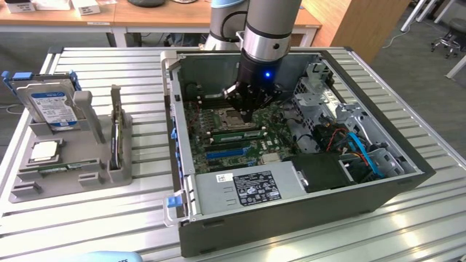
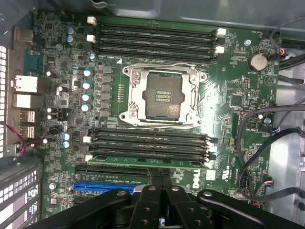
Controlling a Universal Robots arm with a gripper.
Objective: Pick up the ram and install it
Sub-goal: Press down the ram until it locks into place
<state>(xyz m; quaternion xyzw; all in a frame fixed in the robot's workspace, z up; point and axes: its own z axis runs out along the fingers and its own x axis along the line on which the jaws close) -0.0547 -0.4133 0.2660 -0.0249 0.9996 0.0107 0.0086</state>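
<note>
The ram (image 2: pixel 143 162) is a long green stick lying along the memory slot nearest the blue connector on the motherboard (image 2: pixel 228 81). In the exterior view the ram (image 1: pixel 234 131) sits just below the processor socket (image 1: pixel 227 115) inside the open computer case (image 1: pixel 182 164). My gripper (image 1: pixel 248 115) hangs straight down over it, and its fingers (image 2: pixel 155 183) are pressed together. The gripper (image 2: pixel 161 175) is shut with its tips a little above the ram. The fingers close along the stick's length, not across it, so nothing is held between them.
On the exterior view's left a grey holder (image 1: pixel 102 177) carries a silver hard drive (image 1: pixel 51 106) and a square processor chip (image 1: pixel 45 150). Other memory slots (image 2: pixel 152 40), cables (image 1: pixel 342 136), a blue slot (image 2: pixel 102 185) and the power supply (image 1: pixel 248 188) crowd the case.
</note>
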